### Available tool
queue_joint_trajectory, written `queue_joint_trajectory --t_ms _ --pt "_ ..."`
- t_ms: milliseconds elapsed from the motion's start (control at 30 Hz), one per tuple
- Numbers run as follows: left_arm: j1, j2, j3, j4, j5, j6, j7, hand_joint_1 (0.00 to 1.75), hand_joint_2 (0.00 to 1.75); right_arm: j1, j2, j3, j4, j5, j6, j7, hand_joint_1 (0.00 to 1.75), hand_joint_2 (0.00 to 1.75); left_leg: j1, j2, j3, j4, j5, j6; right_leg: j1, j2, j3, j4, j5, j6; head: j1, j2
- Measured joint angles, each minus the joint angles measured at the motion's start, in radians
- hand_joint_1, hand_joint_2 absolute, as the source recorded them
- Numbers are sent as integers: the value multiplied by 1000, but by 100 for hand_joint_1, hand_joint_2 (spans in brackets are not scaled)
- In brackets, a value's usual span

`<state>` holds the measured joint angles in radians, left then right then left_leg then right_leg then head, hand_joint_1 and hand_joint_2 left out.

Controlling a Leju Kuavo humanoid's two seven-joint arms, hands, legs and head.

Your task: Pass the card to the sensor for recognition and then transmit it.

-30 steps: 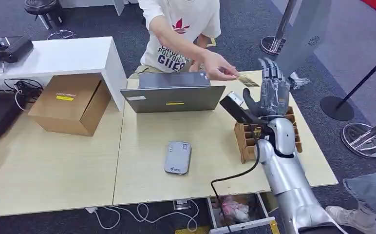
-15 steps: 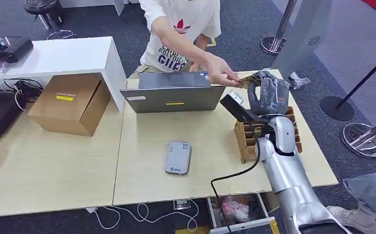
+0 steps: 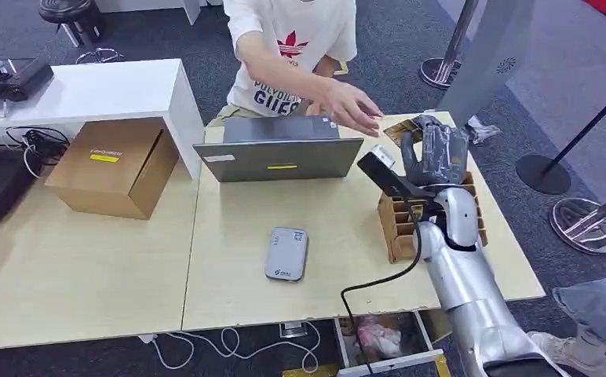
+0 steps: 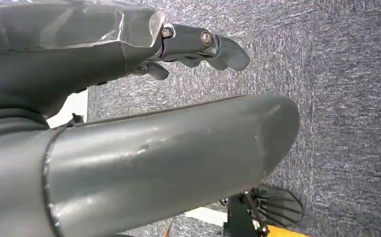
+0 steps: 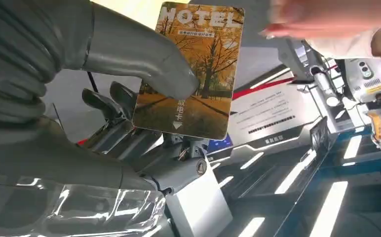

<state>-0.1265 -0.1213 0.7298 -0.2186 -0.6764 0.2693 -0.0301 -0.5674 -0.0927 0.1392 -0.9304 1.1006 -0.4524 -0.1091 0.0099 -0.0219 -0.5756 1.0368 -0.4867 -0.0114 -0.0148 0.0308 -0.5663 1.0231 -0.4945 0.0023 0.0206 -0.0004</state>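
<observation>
A hotel card with an autumn-tree picture stands in my right hand, raised over the table's far right corner. In the right wrist view the thumb presses the card against the fingers behind it. A person's hand hovers just left of the card, apart from it. The grey flat sensor lies in the middle of the table, well to the near left of my right hand. My left hand hangs over grey carpet with nothing in it, its fingers loosely extended.
A grey laptop stands open in front of the seated person. A wooden slotted card holder sits under my right forearm. A cardboard box rests on the left table. Barrier posts stand at right.
The person brought the card to my open right hand, my fingers closed on it, and the person's hand has let go and drawn back to the left.
</observation>
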Motion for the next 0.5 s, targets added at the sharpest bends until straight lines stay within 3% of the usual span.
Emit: queue_joint_trajectory --t_ms 333,500 --pt "-1 0 0 0 -2 2 7 0 0 19 -5 8 -64 -9 -20 -4 175 175 0 0 0 0 0 0 0 0 0 0 0 0 0 0" --pt "-2 -1 0 0 -1 2 7 0 0 28 -4 22 -117 -143 26 -72 175 175 0 0 0 0 0 0 0 0 0 0 0 0 0 0"
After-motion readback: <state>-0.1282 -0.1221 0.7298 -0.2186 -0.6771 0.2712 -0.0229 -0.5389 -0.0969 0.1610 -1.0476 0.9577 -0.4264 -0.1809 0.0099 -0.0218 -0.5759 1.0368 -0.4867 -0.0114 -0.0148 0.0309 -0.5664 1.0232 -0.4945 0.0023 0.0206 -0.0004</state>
